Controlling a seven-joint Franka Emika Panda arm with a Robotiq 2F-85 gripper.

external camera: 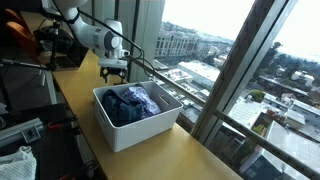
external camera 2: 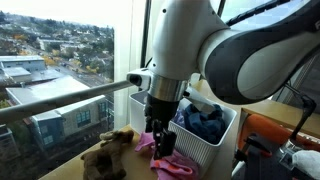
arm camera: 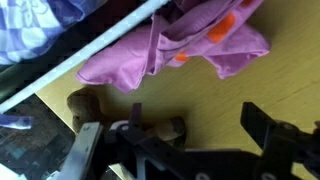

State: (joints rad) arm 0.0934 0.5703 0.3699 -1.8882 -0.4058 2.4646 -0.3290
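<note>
Light wooden tabletop [external camera: 190,150] carries a white rectangular plastic bin [external camera: 125,128] full of blue clothes [external camera: 130,103]. A crumpled pink fabric cloth with orange spots [arm camera: 200,45] lies on the wood just outside the bin wall, at 12 o'clock from me in the wrist view. Brown plush toy [external camera 2: 108,152] at 9 o'clock. My gripper [external camera 2: 160,147] hangs over the cloth, jaws wide, holding nothing.

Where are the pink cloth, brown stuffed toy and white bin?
Pink crumpled cloth [arm camera: 205,50]: wrist view, middle.
Brown plush toy [external camera 2: 106,154]: an exterior view, body.
White plastic bin [external camera: 148,130]: an exterior view, side wall.
</note>
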